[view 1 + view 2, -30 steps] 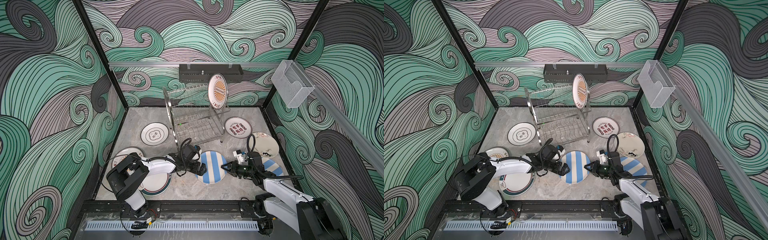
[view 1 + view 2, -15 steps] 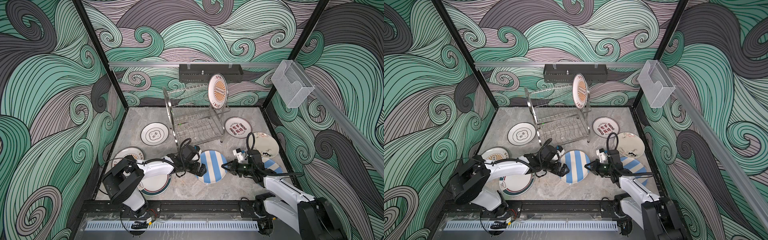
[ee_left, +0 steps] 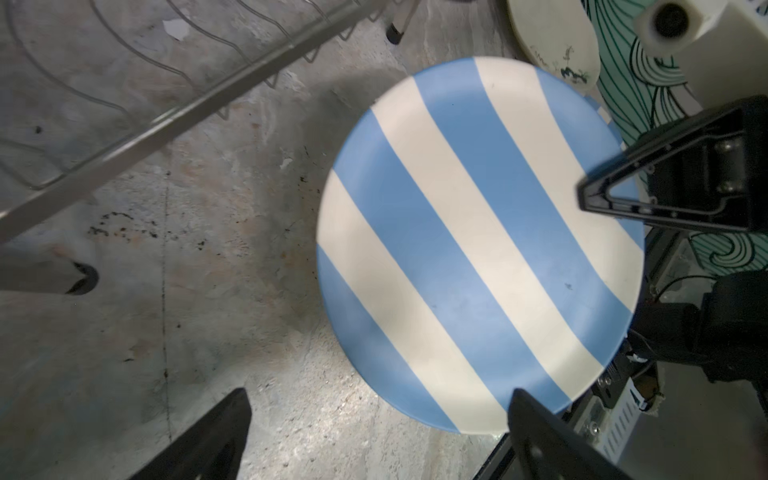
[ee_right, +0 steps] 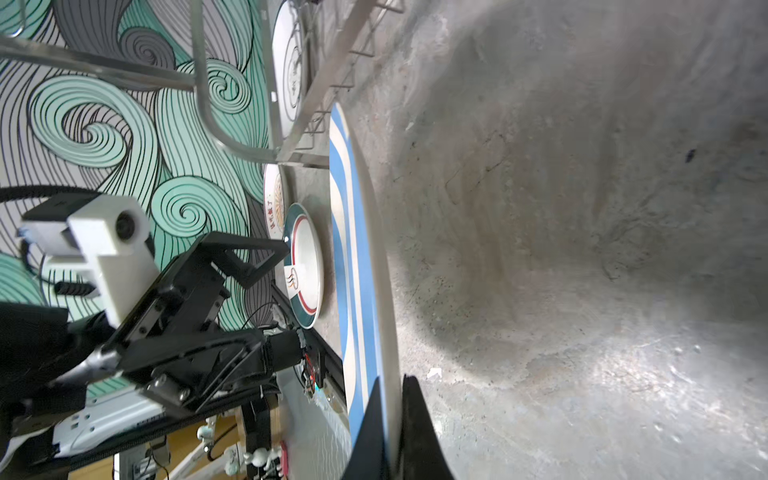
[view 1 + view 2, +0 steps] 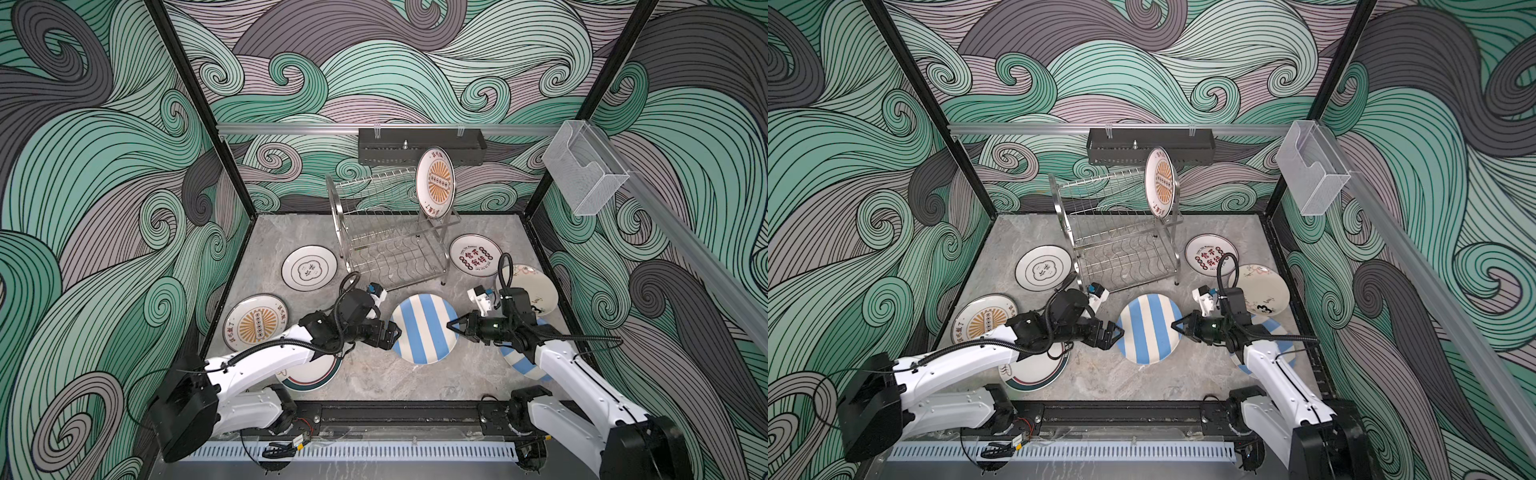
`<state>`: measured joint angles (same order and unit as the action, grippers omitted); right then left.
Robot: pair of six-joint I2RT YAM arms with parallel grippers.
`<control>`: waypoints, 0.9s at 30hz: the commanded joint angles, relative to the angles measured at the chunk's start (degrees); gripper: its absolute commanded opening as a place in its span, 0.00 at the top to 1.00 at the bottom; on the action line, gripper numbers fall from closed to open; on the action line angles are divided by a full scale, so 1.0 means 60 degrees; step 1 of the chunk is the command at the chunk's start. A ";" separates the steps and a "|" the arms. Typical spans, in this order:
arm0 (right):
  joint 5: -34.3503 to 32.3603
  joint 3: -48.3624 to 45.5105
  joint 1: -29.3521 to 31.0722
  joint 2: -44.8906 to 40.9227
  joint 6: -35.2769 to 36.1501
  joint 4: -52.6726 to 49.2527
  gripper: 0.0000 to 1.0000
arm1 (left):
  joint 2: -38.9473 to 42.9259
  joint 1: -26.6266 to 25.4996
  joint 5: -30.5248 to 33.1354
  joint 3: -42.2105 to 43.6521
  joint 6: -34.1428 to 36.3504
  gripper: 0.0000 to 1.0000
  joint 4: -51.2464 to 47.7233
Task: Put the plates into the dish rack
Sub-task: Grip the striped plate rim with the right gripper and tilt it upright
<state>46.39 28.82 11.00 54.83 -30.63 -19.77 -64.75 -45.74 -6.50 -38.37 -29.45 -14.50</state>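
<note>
Two arms, same build. The left arm [image 5: 266, 361] and right arm [image 5: 582, 378]: long links in glossy white shell, joints and wrists matte black. Big black motor housing [image 5: 183, 411] at each shoulder. Black corrugated cable [image 5: 347, 286] loops above each wrist; thin black wire [image 5: 590, 338] along white link. White camera block [image 4: 110, 237] with round lens, small blue plug [image 5: 375, 287] beside. On left gripper [image 5: 395, 334] and right gripper [image 5: 451, 326], black fingers [image 3: 590, 198], hollow triangle form; silver screws [image 3: 728, 146] at root.

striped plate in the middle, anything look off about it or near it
The blue-striped plate is not flat: the right gripper is shut on its rim and holds it raised, with a shadow on the table beneath. The dish rack behind it stands skewed to the table's edges. Nothing looks broken or spilled.
</note>
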 commanded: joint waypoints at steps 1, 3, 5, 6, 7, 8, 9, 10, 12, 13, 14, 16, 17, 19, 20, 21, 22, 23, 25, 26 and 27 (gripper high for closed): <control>0.0929 0.0757 -0.0056 -0.0497 0.1013 -0.1085 1.00 | 0.0916 0.1003 0.0289 0.0283 -0.0713 0.01 -0.0987; 0.1143 0.1001 -0.0050 -0.0713 0.0857 -0.1110 1.00 | 0.1589 0.1599 0.0263 0.0476 -0.0852 0.01 -0.1182; 0.1416 0.1232 -0.0048 -0.0904 0.0658 -0.1027 1.00 | 0.2332 0.2033 0.0368 0.0545 -0.0728 0.01 -0.1550; 0.1519 0.1350 -0.0047 -0.1005 0.0583 -0.0972 1.00 | 0.2593 0.2182 0.0427 0.0562 -0.0671 0.01 -0.1675; 0.1611 0.1520 -0.0035 -0.1114 0.0508 -0.0950 1.00 | 0.2839 0.2355 0.0439 0.0579 -0.0598 0.01 -0.1816; 0.1780 0.1688 -0.0035 -0.1236 0.0454 -0.0849 1.00 | 0.3021 0.2513 0.0467 0.0621 -0.0545 0.01 -0.1927; 0.1943 0.1846 -0.0045 -0.1335 0.0348 -0.0683 1.00 | 0.3109 0.2661 0.0483 0.0638 -0.0470 0.01 -0.1993; 0.2195 0.2072 -0.0037 -0.1446 0.0208 -0.0458 1.00 | 0.3114 0.2874 0.0479 0.0619 -0.0330 0.01 -0.2162; 0.2379 0.2754 -0.0031 -0.1496 0.0176 -0.0430 1.00 | 0.2989 0.3249 0.0634 0.0535 -0.0379 0.01 -0.2415; 0.2327 0.3194 -0.0020 -0.1484 0.0135 -0.0428 1.00 | 0.2903 0.3444 0.0430 0.0581 -0.0390 0.01 -0.2265; 0.2230 0.3692 -0.0018 -0.1394 0.0138 -0.0419 1.00 | 0.2785 0.3633 0.0265 0.0580 -0.0415 0.01 -0.2174; 0.1986 0.4683 -0.0019 -0.1125 0.0168 -0.0482 1.00 | 0.2618 0.3868 0.0107 0.0576 -0.0452 0.01 -0.2013; 0.1818 0.5235 -0.0021 -0.0928 0.0191 -0.0493 1.00 | 0.2564 0.3948 0.0077 0.0579 -0.0447 0.01 -0.1941; 0.1250 0.6184 -0.0018 -0.0545 0.0138 -0.0494 1.00 | 0.2458 0.4028 -0.0004 0.0587 -0.0396 0.02 -0.1846; 0.0745 0.6706 -0.0018 -0.0323 0.0212 -0.0595 1.00 | 0.2411 0.4034 -0.0040 0.0581 -0.0367 0.01 -0.1831; 0.0329 0.7116 -0.0023 -0.0130 0.0289 -0.0646 1.00 | 0.2400 0.4061 -0.0083 0.0580 -0.0365 0.01 -0.1818; -0.0167 0.7557 -0.0010 0.0072 0.0380 -0.0712 1.00 | 0.2394 0.4075 -0.0149 0.0594 -0.0379 0.01 -0.1794; -0.0845 0.8043 0.0006 0.0320 0.0501 -0.0886 1.00 | 0.2391 0.4075 -0.0226 0.0622 -0.0405 0.01 -0.1760; -0.1817 0.8837 0.0097 0.0727 0.0665 -0.0909 1.00 | 0.2445 0.4071 -0.0308 0.0667 -0.0416 0.01 -0.1731; -0.2254 0.9226 0.0178 0.0922 0.0806 -0.0855 1.00 | 0.2502 0.4078 -0.0274 0.0691 -0.0401 0.01 -0.1771; -0.2579 0.9600 0.0242 0.1108 0.0936 -0.0841 1.00 | 0.2553 0.4078 -0.0178 0.0697 -0.0394 0.01 -0.1835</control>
<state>41.52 81.67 11.64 59.37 -27.59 -25.41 -50.13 -21.76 -6.96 -34.46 -32.34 -25.06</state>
